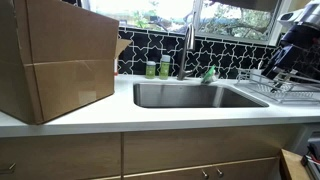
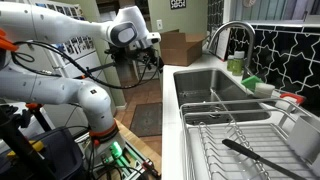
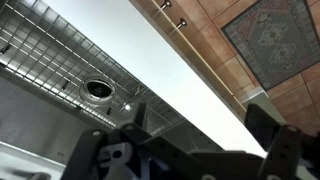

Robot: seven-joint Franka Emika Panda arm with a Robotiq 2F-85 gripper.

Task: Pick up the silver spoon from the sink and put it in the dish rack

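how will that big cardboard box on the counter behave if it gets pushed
The cardboard box sits flat on a broad base on the counter, so it would probably slide rather than tip. Its cardboard sides would likely flex under a narrow push. Weight is unclear: the contents are hidden.

The stainless steel sink (image 1: 190, 95) shows its floor in the wrist view; the blurred dark gripper (image 3: 187, 150) runs off the wrist view's bottom.
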